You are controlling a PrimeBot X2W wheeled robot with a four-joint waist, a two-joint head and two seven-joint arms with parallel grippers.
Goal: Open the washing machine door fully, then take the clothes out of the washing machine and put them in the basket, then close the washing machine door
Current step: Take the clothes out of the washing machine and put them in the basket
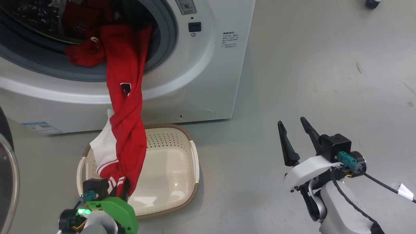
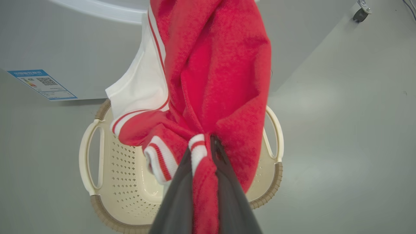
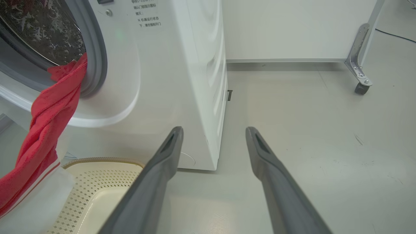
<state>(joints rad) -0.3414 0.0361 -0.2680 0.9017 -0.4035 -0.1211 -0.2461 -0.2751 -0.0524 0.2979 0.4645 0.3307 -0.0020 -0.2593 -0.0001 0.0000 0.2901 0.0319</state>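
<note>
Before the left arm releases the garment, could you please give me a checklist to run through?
1. Left gripper shut on the clothes: ok.
2. Clothes fully out of the washing machine: not ok, the upper end lies inside it.
3. Basket under the gripped end: ok.
4. Right gripper open, apart from the clothes: ok.
5. Washing machine door fully open: cannot tell, cut off at the picture edge.

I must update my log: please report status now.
Left hand shut on clothes, stretched from washing machine over basket. Right hand open, idle. Nothing blocking.
</note>
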